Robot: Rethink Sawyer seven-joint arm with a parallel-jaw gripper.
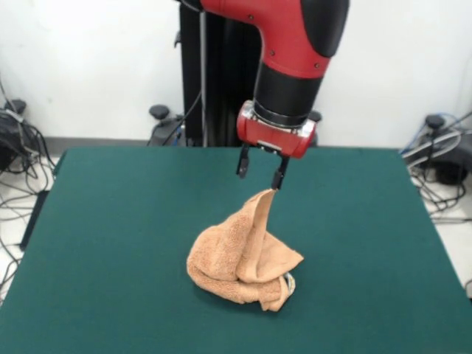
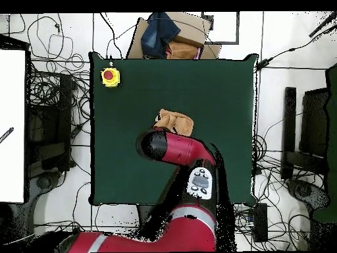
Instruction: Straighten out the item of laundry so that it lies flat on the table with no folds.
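Note:
The peach-orange towel point(image 1: 240, 262) lies crumpled in a heap near the middle of the dark green table point(image 1: 110, 221). One corner of it stands up in a peak that reaches the tip of one finger. My gripper point(image 1: 260, 173) hangs just above the heap with its two fingers apart, and nothing sits between them. A small white tag shows at the heap's lower right. In the overhead view the towel point(image 2: 176, 121) shows partly, bunched beside the arm's end, on the table point(image 2: 217, 99). The arm hides the gripper there.
A yellow box with a red button point(image 2: 110, 77) sits on a table corner. A cardboard box with dark cloth point(image 2: 174, 36) stands just off the table's edge. Cables and stands ring the table on the floor.

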